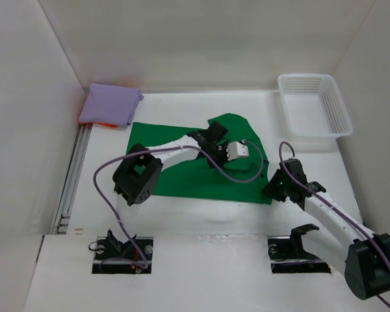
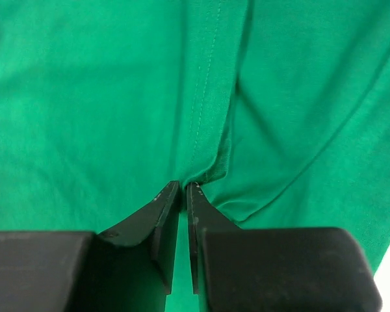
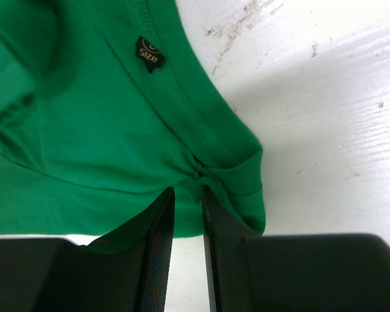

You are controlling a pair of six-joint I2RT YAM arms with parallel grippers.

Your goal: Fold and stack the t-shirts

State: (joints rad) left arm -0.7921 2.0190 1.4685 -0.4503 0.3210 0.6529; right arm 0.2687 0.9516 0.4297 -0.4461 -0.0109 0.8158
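Green soft cloth t-shirt [image 1: 182,181] lies spread over middle of white tabletop [image 1: 201,209], its far right part rumpled. Left gripper [image 2: 184,185] clenched on raised fold along stitched seam, toward shirt's far side. Right gripper [image 3: 187,190] pinches bunched cloth at shirt's near right corner – black size label just beyond fingertips. Pale lavender folded cloth t-shirt [image 1: 110,104] sits in far left corner atop bright orange cloth t-shirt [image 1: 103,124] – only a sliver shows. White plastic lattice basket [image 1: 314,77] in far right corner.

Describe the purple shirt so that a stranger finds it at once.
Look at the white table, far left corner. The lavender shirt lies there, folded, on an orange one whose edge peeks out. Unlike the green shirt spread mid-table, it is a small neat rectangle.
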